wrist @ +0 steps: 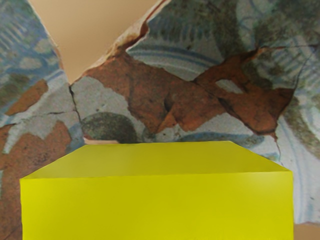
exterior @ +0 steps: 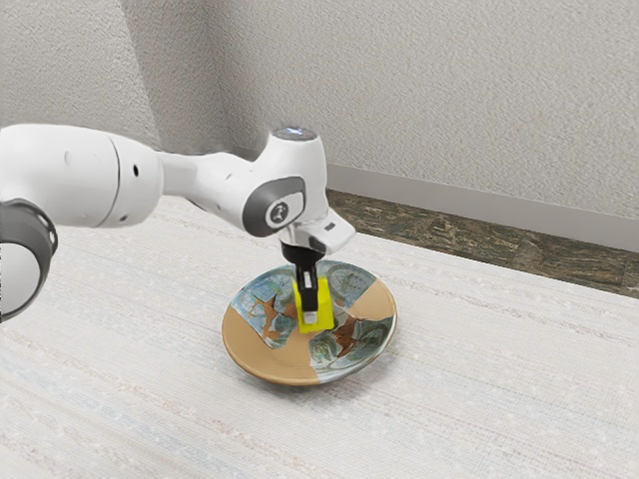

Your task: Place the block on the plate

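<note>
White arm [exterior: 80, 175]: entered from the exterior view's left, above the pale, streaked bench [exterior: 120, 399]. Broad round plate [exterior: 265, 349], patterned in tan, blue-green and rust-brown: set out on the bench, beneath the hand. Black fingers [exterior: 312, 317]: pointed down over the plate's middle; whether they are closed on the block cannot be told, the far side being hidden. Yellow block [exterior: 325, 309], one, flat-sided: located at the fingers, over the plate's middle; whether the plate is touched by it cannot be told. Dark mottled floor [exterior: 449, 235]: seen beyond the bench, far and right.
</note>
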Available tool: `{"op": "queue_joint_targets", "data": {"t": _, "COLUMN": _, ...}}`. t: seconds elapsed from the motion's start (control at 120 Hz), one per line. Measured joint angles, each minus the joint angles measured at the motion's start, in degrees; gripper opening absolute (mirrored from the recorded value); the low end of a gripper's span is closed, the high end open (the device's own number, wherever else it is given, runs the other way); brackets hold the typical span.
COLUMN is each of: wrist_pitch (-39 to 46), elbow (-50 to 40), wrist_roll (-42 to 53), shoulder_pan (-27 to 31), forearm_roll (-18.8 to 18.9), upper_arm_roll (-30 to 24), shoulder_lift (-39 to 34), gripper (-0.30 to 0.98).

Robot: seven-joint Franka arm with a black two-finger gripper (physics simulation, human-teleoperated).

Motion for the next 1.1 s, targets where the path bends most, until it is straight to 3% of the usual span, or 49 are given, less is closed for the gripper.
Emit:
{"op": "queue_joint_targets", "data": {"t": 0.425, "wrist_pitch": -0.72, "elbow": 1.4, "wrist_roll": -2.86, "shoulder_pan": 0.21, "forearm_roll": 1.29, "upper_arm_roll": 0.02, "shoulder_lift": -1.58, "gripper": 0.64}}
{"op": "queue_joint_targets", "data": {"t": 0.792, "wrist_pitch": -9.17, "elbow": 3.7, "wrist_roll": -5.48, "shoulder_pan": 1.83, "forearm_roll": 0.73, "upper_arm_roll": 1.57, "shoulder_lift": -14.21, "gripper": 0.68}}
{"op": "queue_joint_targets", "data": {"t": 1.1, "wrist_pitch": -21.56, "elbow": 12.53, "wrist_roll": -12.09, "shoulder_pan": 10.29, "forearm_roll": 2.62, "upper_arm_roll": 5.6, "shoulder_lift": -20.54, "gripper": 0.68}}
